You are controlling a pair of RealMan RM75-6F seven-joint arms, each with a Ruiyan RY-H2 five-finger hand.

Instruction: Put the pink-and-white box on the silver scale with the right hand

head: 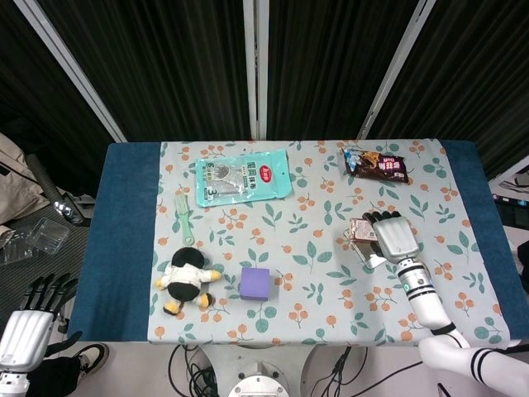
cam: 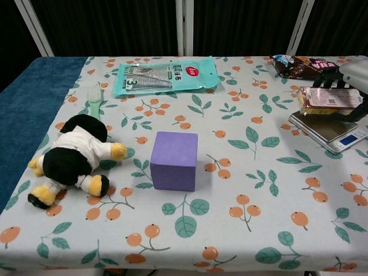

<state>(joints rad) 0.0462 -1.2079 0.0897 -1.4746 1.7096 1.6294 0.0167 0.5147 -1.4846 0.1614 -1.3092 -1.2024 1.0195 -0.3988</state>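
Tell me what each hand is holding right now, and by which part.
The right hand grips the pink-and-white box by its long sides, at the end nearer the arm, just above the silver scale. The left hand holds nothing.

Blue table (head: 124,248), floral cloth (head: 314,273); on it purple cube (head: 256,284), penguin plush (head: 186,281), green fork (head: 183,217), teal pouch (head: 245,177), brown snack bag (head: 377,165), silver scale (cam: 328,130).
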